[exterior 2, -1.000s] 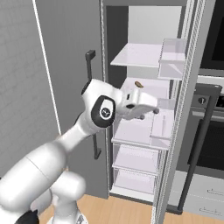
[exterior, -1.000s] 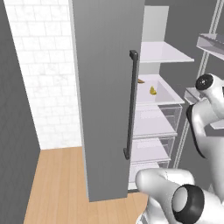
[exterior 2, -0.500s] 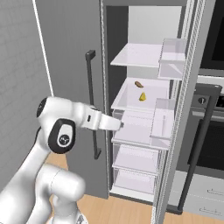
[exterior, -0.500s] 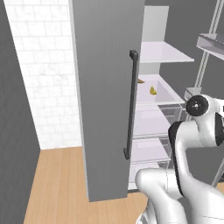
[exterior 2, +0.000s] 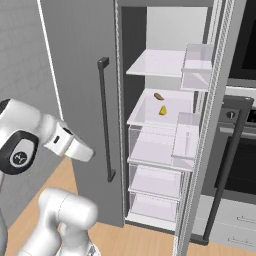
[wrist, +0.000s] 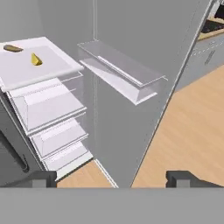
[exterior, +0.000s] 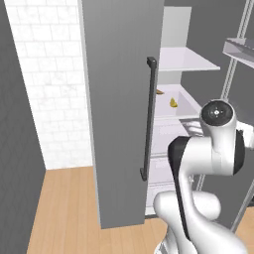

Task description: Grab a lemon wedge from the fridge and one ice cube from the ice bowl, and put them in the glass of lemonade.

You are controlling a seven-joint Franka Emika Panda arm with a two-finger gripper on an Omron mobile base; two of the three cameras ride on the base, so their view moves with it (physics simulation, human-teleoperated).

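The lemon wedge is seen as a tiny bright yellow wedge lying on the white middle shelf of the fridge, toward the shelf's front. It is also seen in the left base view and in the hand view. Just beside it, nearer the back of the shelf, a flatter orange-brown piece is laid, apart from the wedge. Clear drawers are stacked below the shelf, and clear door bins are carried on the open right door.

The gripper is held with its fingers spread wide apart and nothing between them; only the dark fingertips are shown at the bottom of the hand view, aimed at the lower part of the open fridge and the wooden floor.

Compared with a second ago, the arm has been drawn back from the shelf: its forearm was stretched toward the wedge then, and is now folded low at the left of the right base view.

The gripper itself is hidden in the left base view, and the orange-brown piece is half cut off by the door handle in the left base view.
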